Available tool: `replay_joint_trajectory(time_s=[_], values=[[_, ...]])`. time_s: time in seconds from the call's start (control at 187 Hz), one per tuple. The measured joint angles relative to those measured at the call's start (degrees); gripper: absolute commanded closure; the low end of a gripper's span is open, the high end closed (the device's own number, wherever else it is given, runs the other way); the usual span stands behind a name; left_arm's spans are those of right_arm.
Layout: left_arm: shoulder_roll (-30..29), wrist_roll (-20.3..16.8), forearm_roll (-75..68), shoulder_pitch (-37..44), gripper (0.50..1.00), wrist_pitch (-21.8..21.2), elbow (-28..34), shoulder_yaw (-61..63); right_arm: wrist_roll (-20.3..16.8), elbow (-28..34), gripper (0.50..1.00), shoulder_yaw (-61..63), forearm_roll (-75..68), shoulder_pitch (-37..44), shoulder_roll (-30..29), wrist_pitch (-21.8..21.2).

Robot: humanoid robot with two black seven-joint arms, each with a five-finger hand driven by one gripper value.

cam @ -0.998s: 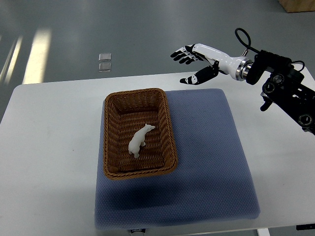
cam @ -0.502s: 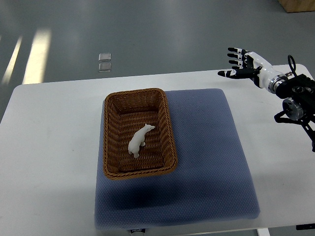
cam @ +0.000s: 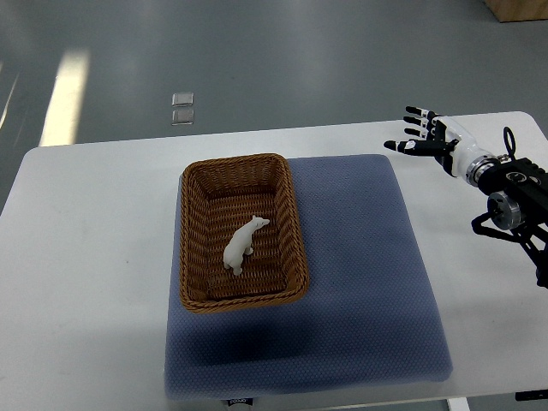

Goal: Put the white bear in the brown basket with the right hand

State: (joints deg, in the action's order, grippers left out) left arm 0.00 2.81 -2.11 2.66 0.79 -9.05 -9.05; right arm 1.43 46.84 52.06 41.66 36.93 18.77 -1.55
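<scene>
White bear (cam: 241, 247): lying inside brown basket (cam: 195, 293), near its centre. Basket: on left part of blue mat (cam: 368, 282); mat's right half bare. Right hand (cam: 425, 135): fingers spread, empty, above tabletop (cam: 86, 257) beside far right edge, well apart from basket.

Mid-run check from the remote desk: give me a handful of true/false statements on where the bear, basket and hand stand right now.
1. The white bear lies inside the brown basket. True.
2. The right hand grips the bear. False: its fingers are spread and empty, over the table's far right part.
3. The basket sits on the blue mat. True.
4. The basket is tipped on its side. False: it stands flat, open side up.
5. The left hand is over the basket. False: no left hand shows.
</scene>
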Motion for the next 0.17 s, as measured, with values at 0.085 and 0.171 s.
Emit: replay_joint_trajectory(time_s=[0.085, 0.171], values=[[0.0, 0.0, 0.0, 0.0, 0.5, 0.0, 0.0, 0.0, -0.02, 0.07, 0.574, 0.0, -0.59, -0.29, -0.65, -0.03], [0.0, 0.0, 0.0, 0.01, 0.5, 0.0, 0.0, 0.0, -0.02, 0.15, 0.574, 0.0, -0.81, -0.41, -1.02, -0.02]])
